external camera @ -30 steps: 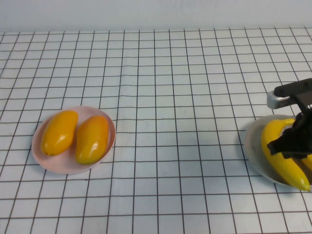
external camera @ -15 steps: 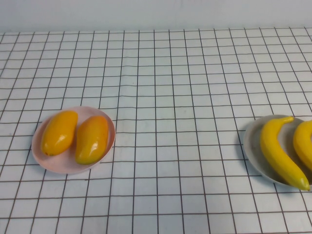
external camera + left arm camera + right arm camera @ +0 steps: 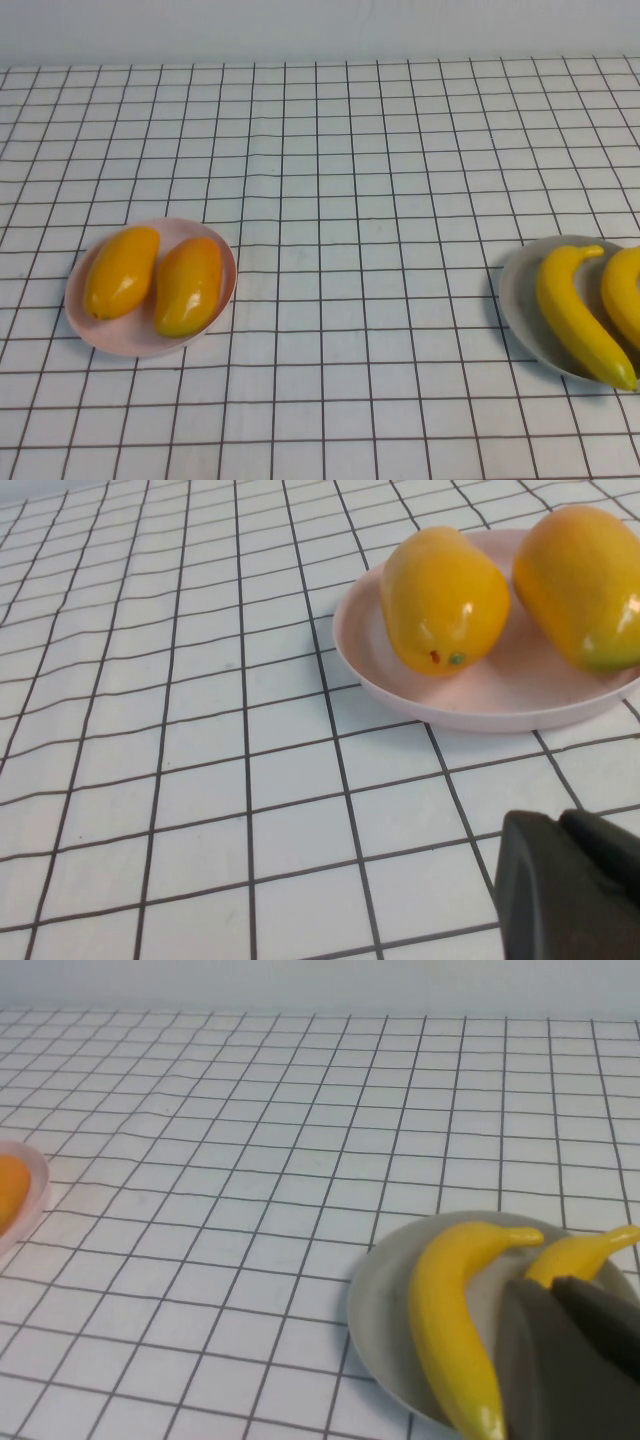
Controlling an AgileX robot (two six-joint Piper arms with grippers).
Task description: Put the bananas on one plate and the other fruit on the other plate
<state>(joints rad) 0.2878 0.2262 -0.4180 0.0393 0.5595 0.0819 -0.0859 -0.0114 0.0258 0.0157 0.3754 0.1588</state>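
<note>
Two bananas (image 3: 575,315) (image 3: 625,295) lie side by side on the grey plate (image 3: 512,300) at the right edge of the high view. Two orange mango-like fruits (image 3: 122,271) (image 3: 188,285) lie side by side on the pink plate (image 3: 120,338) at the left. Neither gripper shows in the high view. In the left wrist view my left gripper (image 3: 560,818) is shut and empty, on the near side of the pink plate (image 3: 480,695) and its fruits (image 3: 445,600) (image 3: 585,585). In the right wrist view my right gripper (image 3: 552,1282) is shut and empty, raised well above and back from the bananas (image 3: 445,1310) (image 3: 585,1252) on the grey plate (image 3: 380,1300).
The table is covered by a white cloth with a black grid (image 3: 350,200). A pale wall runs along the far edge. Open cloth lies between the two plates.
One second ago my right gripper hung over the bananas on the grey plate; it has pulled back out of the high view. Both bananas now lie uncovered. The fruits have not moved.
</note>
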